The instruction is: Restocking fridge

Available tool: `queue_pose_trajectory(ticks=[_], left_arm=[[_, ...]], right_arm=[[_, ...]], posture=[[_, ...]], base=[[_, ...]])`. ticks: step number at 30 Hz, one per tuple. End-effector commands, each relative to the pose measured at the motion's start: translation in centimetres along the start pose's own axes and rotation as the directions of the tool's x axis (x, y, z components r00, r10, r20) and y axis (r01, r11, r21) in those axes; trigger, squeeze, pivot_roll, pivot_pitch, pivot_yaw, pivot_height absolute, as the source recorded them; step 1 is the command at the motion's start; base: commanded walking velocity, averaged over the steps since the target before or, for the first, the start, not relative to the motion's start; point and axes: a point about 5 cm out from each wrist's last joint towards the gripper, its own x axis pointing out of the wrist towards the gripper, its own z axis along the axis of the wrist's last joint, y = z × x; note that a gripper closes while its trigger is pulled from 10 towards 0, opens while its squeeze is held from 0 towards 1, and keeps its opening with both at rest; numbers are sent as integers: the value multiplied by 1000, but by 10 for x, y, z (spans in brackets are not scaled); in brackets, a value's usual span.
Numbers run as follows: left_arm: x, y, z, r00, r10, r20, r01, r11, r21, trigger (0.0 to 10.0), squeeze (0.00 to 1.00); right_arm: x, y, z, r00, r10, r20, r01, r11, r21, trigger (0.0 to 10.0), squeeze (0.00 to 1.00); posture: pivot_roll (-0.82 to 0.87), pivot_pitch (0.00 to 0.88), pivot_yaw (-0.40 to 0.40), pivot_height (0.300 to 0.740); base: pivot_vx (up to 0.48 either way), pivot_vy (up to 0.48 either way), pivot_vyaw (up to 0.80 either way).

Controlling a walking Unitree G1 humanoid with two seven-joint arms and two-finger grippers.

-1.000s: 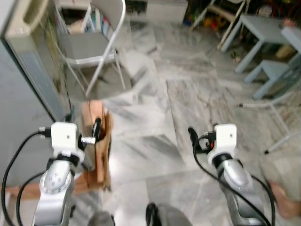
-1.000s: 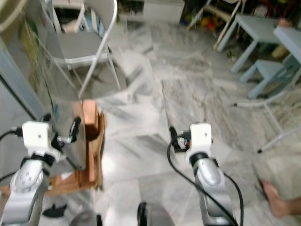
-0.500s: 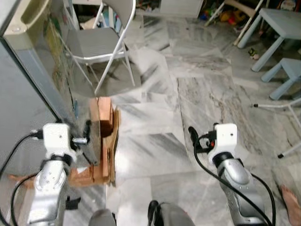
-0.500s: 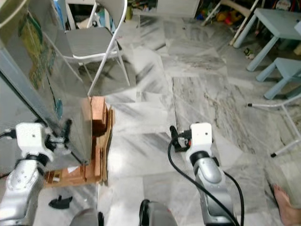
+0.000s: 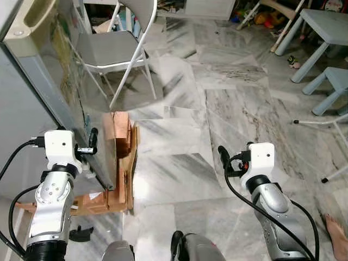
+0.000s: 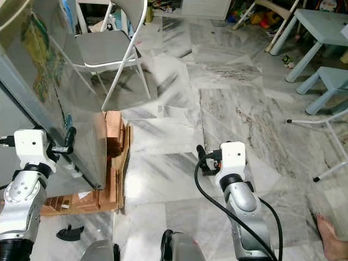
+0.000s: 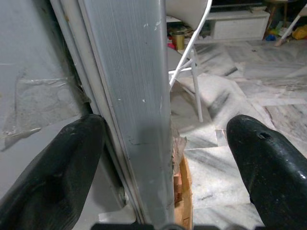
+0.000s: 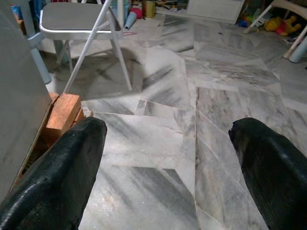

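The fridge door (image 5: 65, 92) is shut on the robot's left, a tall grey panel with a brushed metal edge running upright and a cream handle moulding at its top corner. The left gripper (image 7: 163, 158) sits right at that edge, its black fingers (image 7: 53, 177) spread apart with the metal strip between them; whether they actually touch it is hard to say. Below the door's lower corner, flattened cardboard (image 5: 117, 163) lies on the marble floor (image 5: 217, 109). The right gripper (image 8: 170, 158) hangs over bare floor, fingers wide apart, nothing between them. A folding chair (image 5: 117, 49) stands beyond the door, and a bare foot (image 6: 331, 239) shows at the right edge.
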Motion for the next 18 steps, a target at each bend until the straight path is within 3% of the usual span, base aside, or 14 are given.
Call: queue_pose_trajectory(ticks=[1,6,8,9,11,12,13,14,15,17,18], left_arm=[[6,4,5,1000,13,12,-13,1000,8,10000,0],[28,-2,23,998,-26,61,26,1000,3,10000,0],[41,-35,45,973,-204,104,205,979,-1,10000,0],[41,-35,45,973,-204,104,205,979,-1,10000,0],[41,-67,56,925,-360,120,366,930,-25,10000,0],[41,-67,56,925,-360,120,366,930,-25,10000,0],[28,-114,73,802,-575,160,586,810,-29,10000,0],[20,-132,79,742,-647,177,661,750,-26,10000,0],[20,-132,79,742,-647,177,661,750,-26,10000,0],[4,-158,90,636,-743,208,764,644,-37,10000,0],[-3,-166,92,602,-769,217,792,608,-43,10000,0]], right_arm=[[-2,-2,2,1000,-6,3,6,1000,2,10000,0],[-1,-1,1,1000,5,-3,-5,1000,9,10000,0],[-1,-1,0,1000,6,-10,-5,1000,16,10000,0],[-1,-1,0,1000,6,-10,-5,1000,16,10000,0],[-1,-1,0,1000,6,-16,-6,1000,18,10000,0],[-1,-1,0,1000,6,-16,-6,1000,18,10000,0],[-1,0,-2,1000,8,-25,-7,1000,28,10000,0],[-1,0,-3,1000,8,-28,-7,999,32,10000,0],[-1,0,-3,1000,8,-28,-7,999,32,10000,0],[-1,0,-3,999,5,-32,-4,999,39,10000,0],[-1,0,-3,999,4,-32,-2,999,41,10000,0]], posture=[[80,127,-95,740],[82,129,-98,740],[81,130,-95,740],[81,130,-95,740],[81,130,-95,740],[81,130,-95,740],[84,132,-93,740],[83,132,-92,740],[83,132,-92,740],[80,132,-90,740],[77,131,-88,740]], base=[[0,0,0],[0,0,0],[0,0,0],[0,0,0],[0,0,0],[0,0,0],[0,0,0],[0,0,0],[0,0,0],[0,0,0],[0,0,0]])
